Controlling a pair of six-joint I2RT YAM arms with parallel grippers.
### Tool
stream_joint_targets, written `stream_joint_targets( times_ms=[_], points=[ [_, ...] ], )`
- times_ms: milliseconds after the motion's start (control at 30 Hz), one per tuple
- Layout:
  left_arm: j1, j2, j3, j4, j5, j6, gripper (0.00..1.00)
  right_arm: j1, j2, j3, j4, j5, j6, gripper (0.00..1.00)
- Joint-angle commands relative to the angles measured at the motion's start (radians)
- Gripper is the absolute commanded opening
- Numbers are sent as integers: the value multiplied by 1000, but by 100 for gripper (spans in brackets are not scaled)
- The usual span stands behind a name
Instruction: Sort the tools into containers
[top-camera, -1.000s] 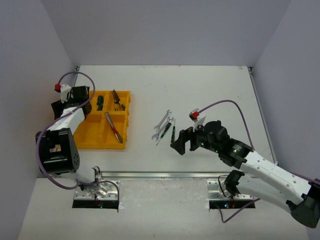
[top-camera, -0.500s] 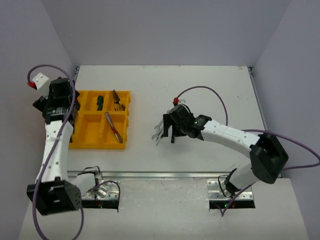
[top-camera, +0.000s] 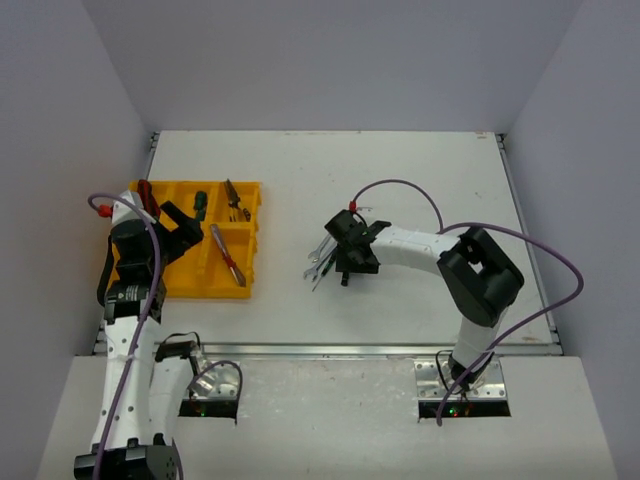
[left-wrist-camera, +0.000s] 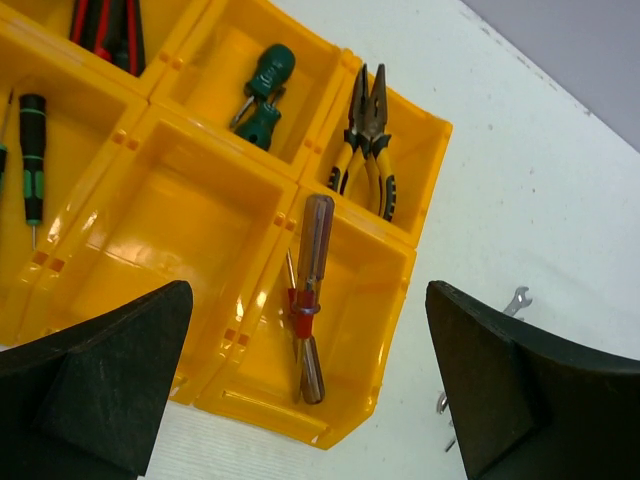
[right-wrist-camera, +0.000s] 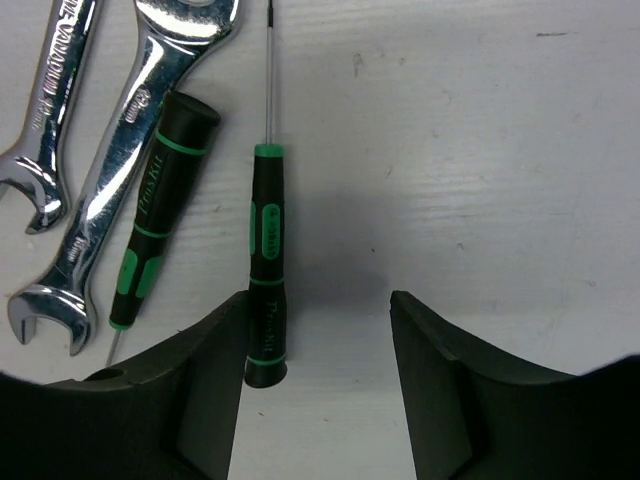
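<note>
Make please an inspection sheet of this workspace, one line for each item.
Surface: white table.
Job's things: yellow tray holds clear-handled screwdrivers, yellow pliers, green screwdriver, thin screwdriver and red pliers. On the table lie big wrench, small wrench, short screwdriver and long screwdriver.
Clutter: nothing seen.
Grippers: left gripper open above the tray; right gripper open, low over the table, one finger beside the long screwdriver's handle.
Cables: purple cables, one looping from each arm.
Surroundings: grey walls on three sides; metal rail at the near edge.
</note>
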Motion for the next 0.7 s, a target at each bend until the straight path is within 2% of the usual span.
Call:
stream_joint_targets(
  times_ms=[0,100,167,200,267,367,433,500,533,567,633,667],
  points=[
    [-8,-19,-2,65,92,13,100,-19,48,11,46,-24,25,49],
    [-14,-21,-4,67,96,16,100,-22,62,-12,59,-42,39,31],
    [-27,-27,-7,70,97,13,100,-24,47,-40,67,-55,53,10],
    [-33,-24,-13,78,105,9,100,-25,39,-55,70,-63,57,5],
    [-54,12,-15,93,166,9,100,-26,2,-86,70,-59,72,0],
    [-73,67,-15,102,285,-9,100,-26,-78,-131,72,-46,85,0],
    [-79,89,-73,208,484,-86,100,-19,-194,-196,122,-63,36,0],
    [-106,73,-124,306,580,-153,100,-9,-275,-249,191,-103,-29,0],
    [-157,51,-178,414,617,-229,100,5,-362,-317,314,-180,-121,0],
    [-252,37,-210,495,610,-279,100,12,-428,-374,435,-337,-195,0],
    [-364,39,-238,586,558,-327,100,15,-504,-446,649,-555,-272,0],
    [-448,57,-250,636,538,-350,100,19,-536,-475,772,-737,-294,0]
  ],
)
